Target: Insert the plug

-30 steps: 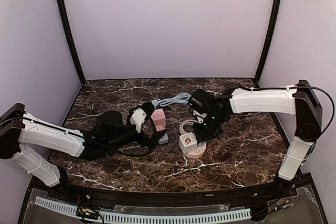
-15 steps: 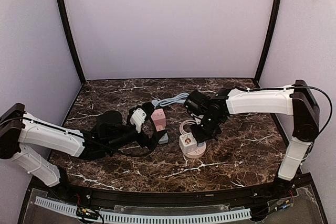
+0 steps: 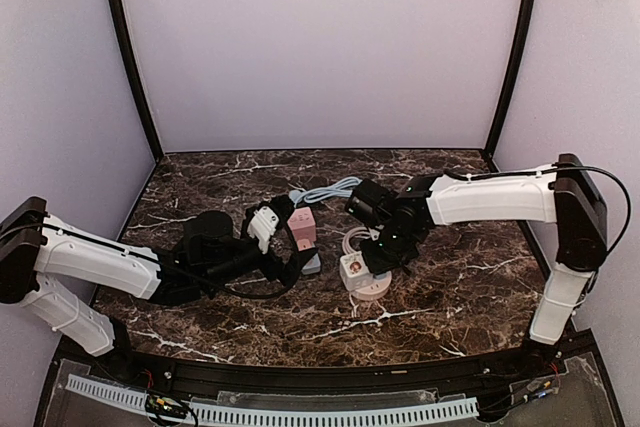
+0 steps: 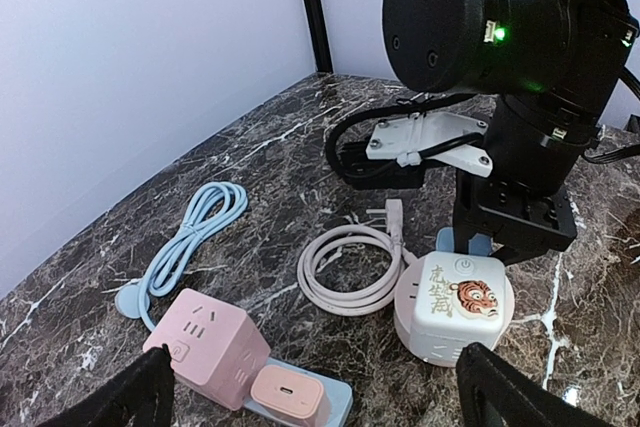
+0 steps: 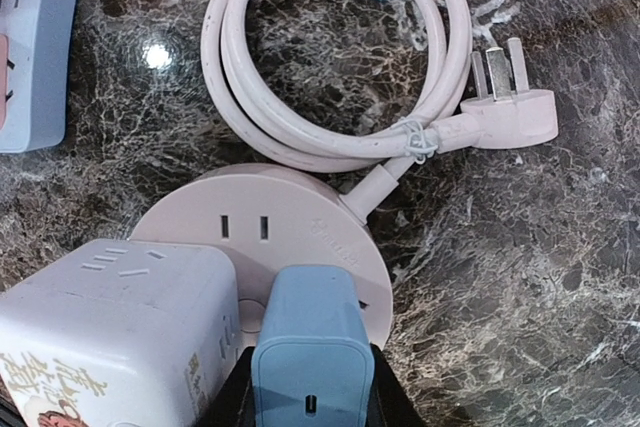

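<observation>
So in the last second the right arm kept its gripper almost in place. Now the right gripper (image 3: 385, 247) sits right over the round pink socket base (image 5: 300, 222), jaws clamped on the blue plug adapter (image 5: 305, 347), just beside the white tiger cube (image 5: 110, 317). Looks lined up for the push to me, though I can't tell if the pins are in yet. The left gripper (image 3: 287, 244) hasn't budged, jaws wide and empty, near the pink cube socket (image 3: 301, 227).
</observation>
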Robot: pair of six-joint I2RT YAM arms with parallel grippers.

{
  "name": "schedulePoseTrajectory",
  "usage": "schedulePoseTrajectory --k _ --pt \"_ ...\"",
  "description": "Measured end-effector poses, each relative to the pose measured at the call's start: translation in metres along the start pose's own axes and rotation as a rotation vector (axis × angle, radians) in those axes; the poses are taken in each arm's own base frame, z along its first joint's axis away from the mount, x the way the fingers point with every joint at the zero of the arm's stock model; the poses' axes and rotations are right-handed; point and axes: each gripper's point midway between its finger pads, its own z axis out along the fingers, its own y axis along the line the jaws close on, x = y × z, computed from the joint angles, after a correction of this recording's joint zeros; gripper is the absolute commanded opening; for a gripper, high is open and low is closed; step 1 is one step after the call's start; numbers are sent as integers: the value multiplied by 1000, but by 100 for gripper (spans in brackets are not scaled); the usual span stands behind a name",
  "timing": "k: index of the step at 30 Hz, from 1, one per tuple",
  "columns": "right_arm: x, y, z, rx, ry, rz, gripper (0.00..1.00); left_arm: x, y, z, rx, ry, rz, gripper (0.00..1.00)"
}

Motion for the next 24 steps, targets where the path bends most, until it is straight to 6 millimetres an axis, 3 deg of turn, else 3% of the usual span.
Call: schedulePoseTrajectory --k 10,16,20,24 --pt "-5 1 4 3 -39 22 1 2 0 0 1 8 2 99" --pt "-10 3 -4 -8 -56 25 18 2 0 0 1 8 2 99" --pt "-10 3 -7 -5 -51 19 39 2 0 0 1 9 2 100" --pt "-5 -3 -10 21 -23 10 45 2 0 0 1 9 4 100"
